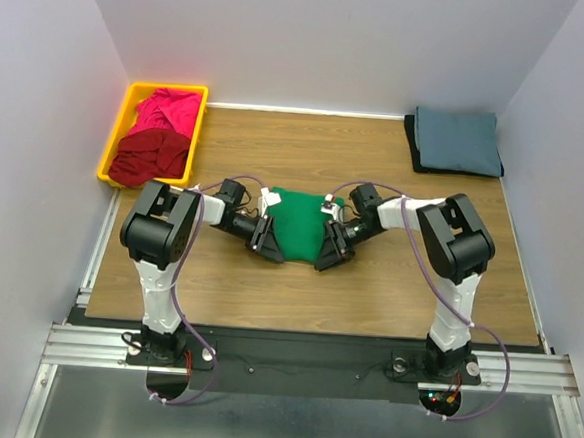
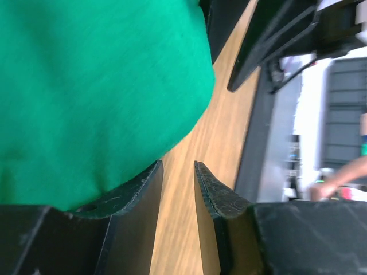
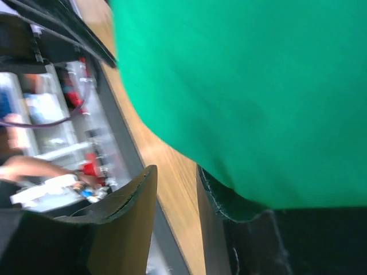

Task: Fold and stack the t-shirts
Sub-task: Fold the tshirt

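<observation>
Green t-shirt [image 1: 300,225] lies bunched mid-frame on the table [image 1: 367,294], between the two arms. Left claw [image 1: 267,239] and right claw [image 1: 330,247] are each narrowly parted, with bare wood in the gap. The cloth seems to drape over one finger of each. Blue-grey t-shirt [image 1: 458,138] sits folded at upper right.

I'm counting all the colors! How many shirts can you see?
5. The green shirt lies mid-table, the pink shirt and dark red shirt share the yellow bin, and the blue-grey shirt sits folded on the black shirt at the far right corner. More could hide underneath.
</observation>
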Available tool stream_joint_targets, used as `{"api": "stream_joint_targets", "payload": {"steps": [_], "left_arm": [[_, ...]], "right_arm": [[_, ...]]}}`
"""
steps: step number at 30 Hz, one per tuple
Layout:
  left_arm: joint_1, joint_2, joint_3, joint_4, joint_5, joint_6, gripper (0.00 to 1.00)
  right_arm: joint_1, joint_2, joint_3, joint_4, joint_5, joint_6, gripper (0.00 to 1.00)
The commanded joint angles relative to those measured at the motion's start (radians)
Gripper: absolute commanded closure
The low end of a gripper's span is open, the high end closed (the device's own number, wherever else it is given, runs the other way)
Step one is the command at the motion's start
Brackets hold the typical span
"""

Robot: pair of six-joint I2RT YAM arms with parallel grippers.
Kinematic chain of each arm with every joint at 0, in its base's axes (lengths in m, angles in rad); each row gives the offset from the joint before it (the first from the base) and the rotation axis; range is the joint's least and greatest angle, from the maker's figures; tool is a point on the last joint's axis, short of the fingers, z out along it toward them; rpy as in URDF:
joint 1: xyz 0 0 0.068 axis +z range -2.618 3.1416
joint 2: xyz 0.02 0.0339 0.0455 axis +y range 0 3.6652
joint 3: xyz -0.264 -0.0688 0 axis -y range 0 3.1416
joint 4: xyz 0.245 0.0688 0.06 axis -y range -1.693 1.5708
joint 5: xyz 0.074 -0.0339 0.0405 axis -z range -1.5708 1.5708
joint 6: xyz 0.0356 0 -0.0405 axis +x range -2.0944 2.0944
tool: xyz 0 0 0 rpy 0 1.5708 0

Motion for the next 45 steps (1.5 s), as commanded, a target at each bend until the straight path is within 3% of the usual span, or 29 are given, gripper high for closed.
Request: {"api": "stream_joint_targets", "payload": {"steps": [1, 5, 6, 7, 9, 12, 13, 16, 20, 26, 29, 33, 37, 38, 40, 41, 45], "left_arm": [[0.050, 0.030, 0.026, -0.004, -0.148, 0.006, 0.58], [0.045, -0.077, 0.078, -0.176, -0.015, 0.158, 0.59], [0.037, -0.099, 0.099, -0.229, 0.010, 0.255, 0.60], [0.028, -0.119, 0.122, -0.331, 0.032, 0.287, 0.60], [-0.009, -0.169, 0.196, -0.371, 0.065, 0.290, 0.60], [-0.044, -0.200, 0.246, -0.197, 0.050, 0.070, 0.60], [-0.049, -0.193, 0.251, -0.046, 0.023, -0.081, 0.59], [-0.061, -0.124, 0.311, 0.115, -0.010, -0.196, 0.57], [-0.062, 0.089, 0.409, 0.266, -0.056, -0.378, 0.57], [-0.047, 0.324, 0.544, 0.364, -0.098, -0.478, 0.57], [-0.035, 0.335, 0.560, 0.367, -0.102, -0.482, 0.59], [-0.035, 0.135, 0.477, 0.352, -0.120, -0.362, 0.56], [-0.055, -0.102, 0.415, 0.173, -0.218, -0.131, 0.51], [-0.068, -0.184, 0.406, 0.061, -0.308, 0.022, 0.50], [-0.134, -0.261, 0.366, -0.015, -0.403, 0.136, 0.48], [-0.162, -0.322, 0.350, -0.054, -0.519, 0.193, 0.47], [-0.326, -0.412, 0.250, -0.075, -0.779, 0.405, 0.44]], "right_arm": [[-0.083, 0.030, 0.001, 0.000, 0.094, -0.090, 0.61], [-0.107, -0.028, 0.015, -0.046, 0.050, -0.137, 0.62], [-0.107, -0.069, 0.017, -0.075, 0.030, -0.142, 0.62], [-0.107, -0.091, 0.020, -0.095, 0.007, -0.152, 0.63], [-0.107, -0.161, 0.018, -0.117, -0.028, -0.169, 0.62], [-0.107, -0.209, 0.028, -0.115, -0.029, -0.157, 0.62], [-0.111, -0.229, 0.031, -0.115, -0.028, -0.157, 0.62], [-0.133, -0.246, 0.035, -0.114, -0.019, -0.143, 0.60], [-0.219, -0.249, 0.034, -0.115, 0.008, -0.120, 0.54], [-0.279, -0.257, 0.018, -0.118, 0.057, -0.119, 0.52], [-0.284, -0.260, 0.014, -0.118, 0.080, -0.113, 0.52], [-0.301, -0.289, 0.003, -0.106, 0.112, -0.087, 0.52], [-0.310, -0.321, -0.024, -0.039, 0.149, 0.021, 0.52], [-0.311, -0.329, -0.041, -0.022, 0.154, 0.042, 0.52], [-0.316, -0.338, -0.055, 0.021, 0.174, 0.100, 0.51], [-0.318, -0.340, -0.064, 0.032, 0.180, 0.117, 0.50], [-0.327, -0.331, -0.061, 0.061, 0.200, 0.194, 0.47]]}}
